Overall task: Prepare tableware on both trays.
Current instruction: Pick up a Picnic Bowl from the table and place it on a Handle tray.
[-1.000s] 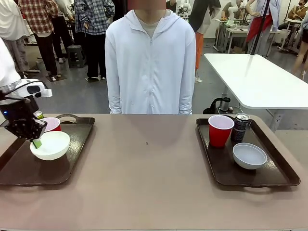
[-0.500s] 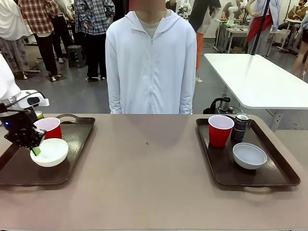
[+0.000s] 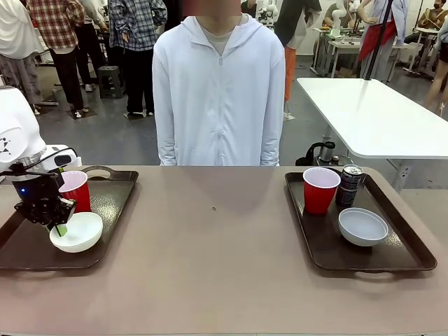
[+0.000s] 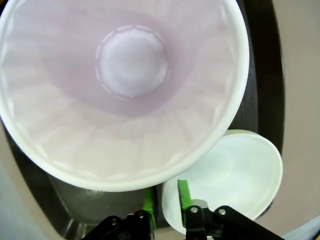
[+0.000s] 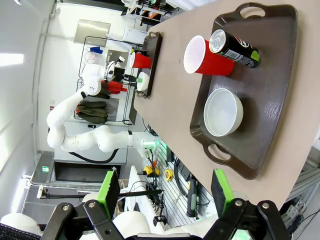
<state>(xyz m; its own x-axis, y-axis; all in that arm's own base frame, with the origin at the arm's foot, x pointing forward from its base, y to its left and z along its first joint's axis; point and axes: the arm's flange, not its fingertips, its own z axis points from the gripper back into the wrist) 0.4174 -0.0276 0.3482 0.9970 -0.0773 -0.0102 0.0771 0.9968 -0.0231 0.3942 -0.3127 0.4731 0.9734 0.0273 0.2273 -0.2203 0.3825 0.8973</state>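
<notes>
One green-padded left gripper (image 3: 59, 225) straddling bowl (image 3: 77, 232) rim, cup (image 3: 75, 190) half hidden

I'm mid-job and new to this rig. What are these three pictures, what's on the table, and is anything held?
The front view looks across the table at a person. The other two views come from cameras on each arm's wrist. The left gripper has its green pads on either side of a white bowl's rim on the left tray, beside a red cup. Whether it pinches the rim is unclear. The right gripper is open and empty, raised off to the side of the right tray, which holds another red cup, a can and a second bowl.
</notes>
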